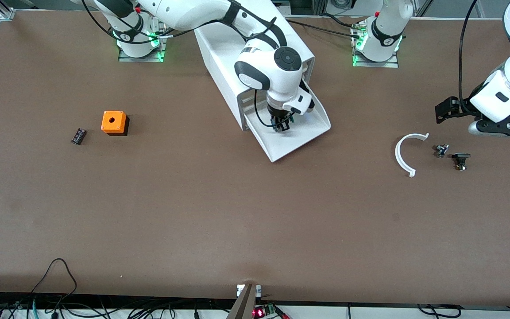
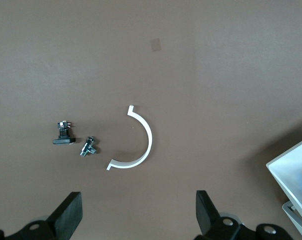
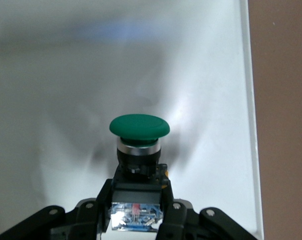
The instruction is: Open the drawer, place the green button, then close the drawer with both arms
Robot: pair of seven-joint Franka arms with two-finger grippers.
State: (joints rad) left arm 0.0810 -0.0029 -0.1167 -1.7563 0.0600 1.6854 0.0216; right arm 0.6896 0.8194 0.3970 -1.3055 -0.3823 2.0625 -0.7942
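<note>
The drawer (image 1: 301,137), the cabinet's (image 1: 219,48) bottommost one, stands pulled open, toward the front camera. My right gripper (image 1: 281,126) is down inside it, just above its white floor (image 3: 66,100). In the right wrist view the right gripper (image 3: 137,200) is shut on the black body of the button (image 3: 140,127), whose green cap points away from the wrist. My left gripper (image 1: 447,111) hangs open and empty over the table at the left arm's end; its fingers (image 2: 68,212) stand wide apart. A corner of the drawer (image 2: 295,170) shows in the left wrist view.
An orange cube with a hole (image 1: 113,122) and a small black ribbed part (image 1: 78,136) lie toward the right arm's end. A white arc (image 1: 407,153) and two small metal parts (image 1: 441,150) (image 1: 461,160) lie under the left gripper.
</note>
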